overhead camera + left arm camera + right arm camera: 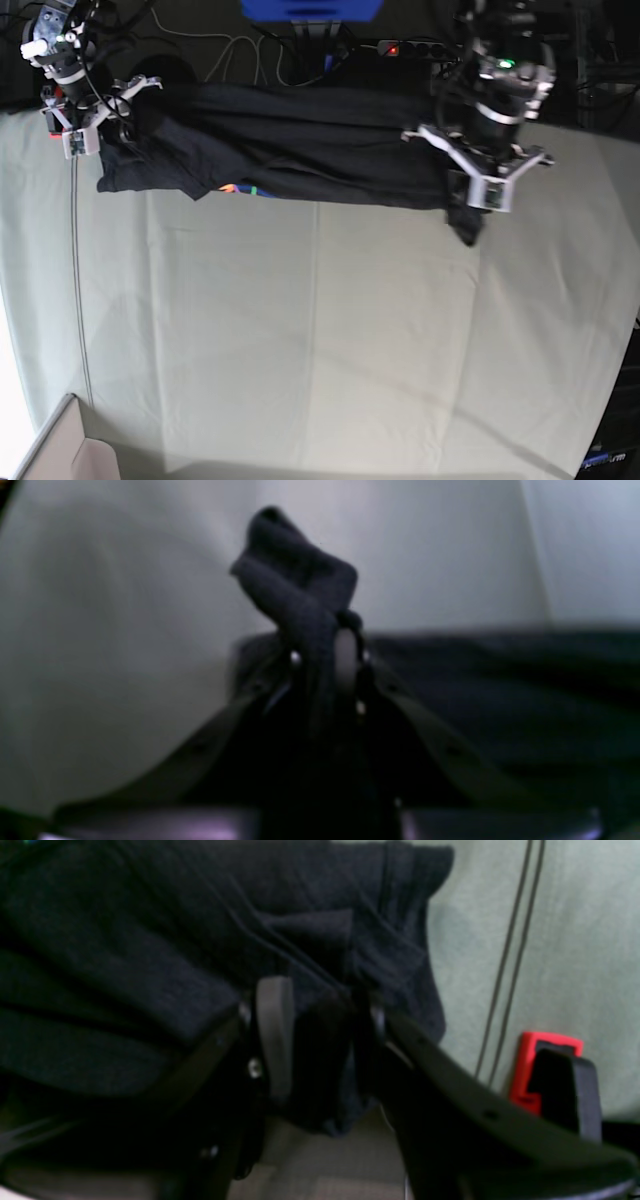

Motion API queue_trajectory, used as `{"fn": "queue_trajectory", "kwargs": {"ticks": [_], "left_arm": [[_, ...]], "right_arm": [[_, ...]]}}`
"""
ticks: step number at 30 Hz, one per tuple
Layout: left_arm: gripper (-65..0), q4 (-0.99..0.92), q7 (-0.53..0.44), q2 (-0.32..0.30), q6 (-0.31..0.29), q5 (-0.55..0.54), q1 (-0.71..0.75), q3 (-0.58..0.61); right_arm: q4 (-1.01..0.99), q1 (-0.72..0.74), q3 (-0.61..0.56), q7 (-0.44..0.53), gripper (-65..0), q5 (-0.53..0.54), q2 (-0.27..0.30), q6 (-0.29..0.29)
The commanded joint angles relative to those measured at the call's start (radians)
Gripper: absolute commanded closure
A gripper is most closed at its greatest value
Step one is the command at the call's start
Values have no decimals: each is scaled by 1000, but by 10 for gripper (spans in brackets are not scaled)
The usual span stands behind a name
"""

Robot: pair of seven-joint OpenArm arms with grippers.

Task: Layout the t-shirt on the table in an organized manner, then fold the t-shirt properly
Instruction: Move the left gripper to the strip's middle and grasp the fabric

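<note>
Shirt: the black t-shirt [300, 150] lies stretched in a long band across the far edge of the table [320, 340], held up only at its right end. A small strip of coloured print shows at its lower edge in the base view.

Table: covered in pale grey-green cloth with faint creases; most of it lies bare in front of the shirt.

Left gripper: the left gripper [330, 645] is closed tight on a bunch of the shirt's cloth. In its wrist view a twisted lump of black fabric [295, 580] sticks up past the fingertips, and the rest of the shirt trails away to the right behind it. In the base view this gripper [478, 195] sits at the shirt's right end, with a short tail of cloth dangling below it.

Right gripper: the right gripper [320, 1010] has its fingers partway apart with the shirt [320, 1060] lying under and around them. The cloth spreads up and to the left of the fingers and drops a little below them. In the base view this gripper [85, 125] is at the shirt's left end, near the table's far left corner.

Other things: a red and black block [550, 1075] and two thin dark cables [510, 960] show beside the right gripper in its wrist view. A cardboard box corner [60, 445] sits at the table's near left.
</note>
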Motion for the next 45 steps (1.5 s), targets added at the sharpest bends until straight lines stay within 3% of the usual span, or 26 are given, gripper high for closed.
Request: {"fn": "queue_trajectory", "kwargs": {"ticks": [1, 6, 18, 39, 42, 45], "left_arm": [[0, 23, -30, 5, 3, 1, 10, 28], [0, 23, -30, -3, 8, 29, 35, 147], [0, -115, -31, -4, 9, 29, 9, 289], [-1, -172, -22, 3, 9, 18, -44, 369], [-41, -196, -22, 3, 9, 17, -44, 369], [-124, -201, -25, 3, 9, 17, -44, 369]], "right_arm": [[17, -4, 4, 16, -203, 15, 8, -1], [17, -4, 4, 16, -203, 15, 8, -1], [17, -4, 4, 16, -203, 15, 8, -1], [17, -4, 4, 16, -203, 15, 8, -1], [17, -4, 4, 16, -203, 15, 8, -1], [17, -4, 4, 16, -203, 15, 8, -1]]}}
